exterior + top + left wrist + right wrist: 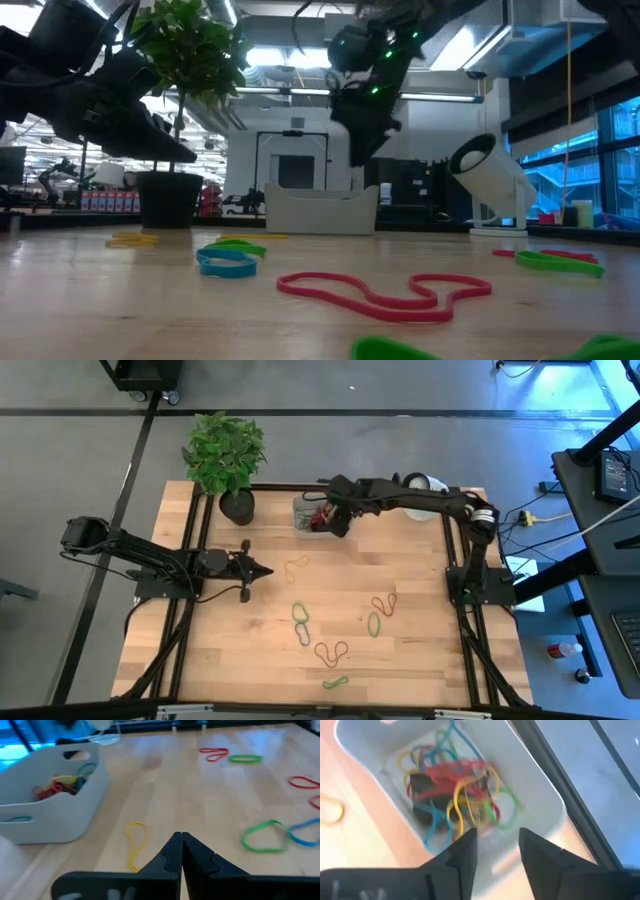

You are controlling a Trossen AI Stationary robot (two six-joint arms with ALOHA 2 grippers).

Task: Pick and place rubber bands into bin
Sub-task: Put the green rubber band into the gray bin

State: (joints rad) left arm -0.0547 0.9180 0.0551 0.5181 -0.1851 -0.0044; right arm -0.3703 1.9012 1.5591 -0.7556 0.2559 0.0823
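Right pincer [497, 842] above the bin [540, 795], parted, holding nothing; left pincer [181, 840] shut, empty, near the bin.

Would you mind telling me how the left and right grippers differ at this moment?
The left gripper has its dark fingers pressed shut; the right gripper has its fingers apart. The left one hovers over bare wooden table, near a loose yellow rubber band; the right one hangs above the pale translucent plastic bin, over its tangle of coloured rubber bands. Both hold nothing.
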